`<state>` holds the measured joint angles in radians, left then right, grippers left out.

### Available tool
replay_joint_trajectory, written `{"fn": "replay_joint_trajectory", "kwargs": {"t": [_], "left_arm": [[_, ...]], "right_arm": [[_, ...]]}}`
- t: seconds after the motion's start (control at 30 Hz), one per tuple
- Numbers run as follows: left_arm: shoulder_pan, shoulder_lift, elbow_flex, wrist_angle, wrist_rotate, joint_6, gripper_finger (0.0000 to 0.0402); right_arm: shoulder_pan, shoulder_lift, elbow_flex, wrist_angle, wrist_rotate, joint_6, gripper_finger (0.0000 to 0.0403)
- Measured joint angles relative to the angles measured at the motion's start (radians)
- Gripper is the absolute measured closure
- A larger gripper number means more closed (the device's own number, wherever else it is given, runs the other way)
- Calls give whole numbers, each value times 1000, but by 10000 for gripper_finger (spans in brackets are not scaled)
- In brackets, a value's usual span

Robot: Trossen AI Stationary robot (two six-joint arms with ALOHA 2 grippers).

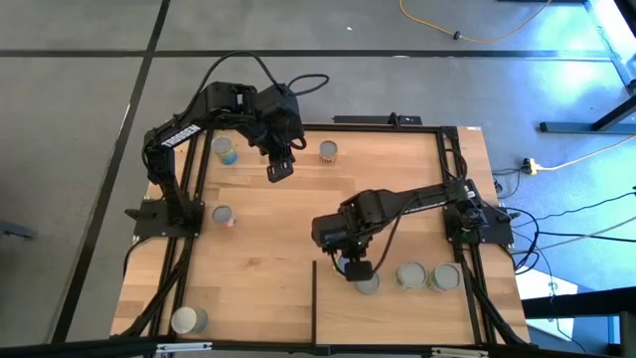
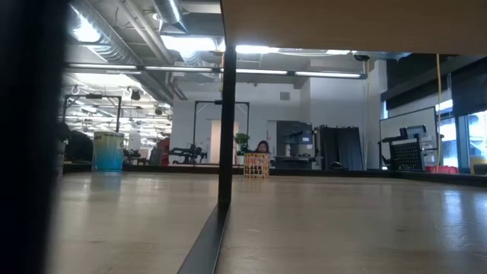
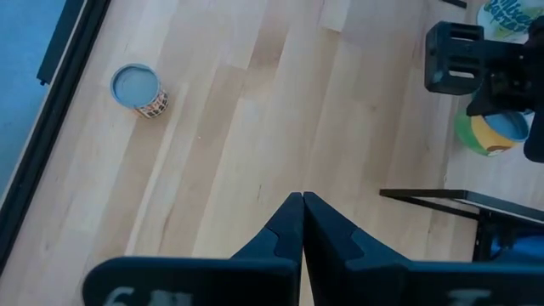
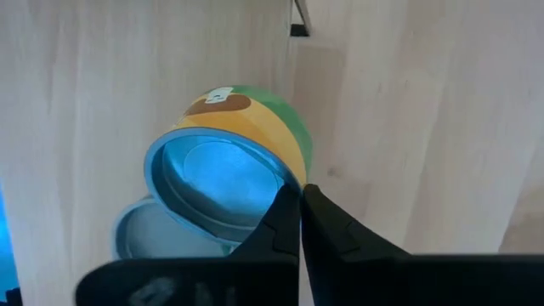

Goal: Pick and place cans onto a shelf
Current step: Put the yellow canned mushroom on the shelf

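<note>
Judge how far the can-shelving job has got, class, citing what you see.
Done: four cans appear to stand on the shelf, right of its dark edge strip. In hand: nothing; the right end effector is shut by the green-yellow can there, the left end effector shut above the tabletop. Left: four cans on the tabletop.

A robotics lab hall: exposed ceiling ducts, strip lights, equipment racks, polished floor.

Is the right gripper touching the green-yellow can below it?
Cannot tell. The right wrist view shows the shut right gripper overlapping the green-yellow can rim, with no visible gap or clear contact; the high view hides it.
</note>
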<state>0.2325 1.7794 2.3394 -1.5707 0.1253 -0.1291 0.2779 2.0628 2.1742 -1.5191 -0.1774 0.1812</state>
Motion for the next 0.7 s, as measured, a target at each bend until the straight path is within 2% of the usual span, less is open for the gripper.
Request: {"fn": "replay_joint_trajectory", "kwargs": {"t": [0.37, 0.5, 0.7], "left_arm": [[0, 0, 0, 0, 0, -3, 401], [0, 0, 0, 0, 0, -20, 401], [0, 0, -1, 0, -1, -22, 401]], "right_arm": [[24, 3, 0, 51, -2, -60, 401], [22, 24, 0, 59, -33, -85, 401], [23, 34, 0, 66, -36, -107, 375]]}}
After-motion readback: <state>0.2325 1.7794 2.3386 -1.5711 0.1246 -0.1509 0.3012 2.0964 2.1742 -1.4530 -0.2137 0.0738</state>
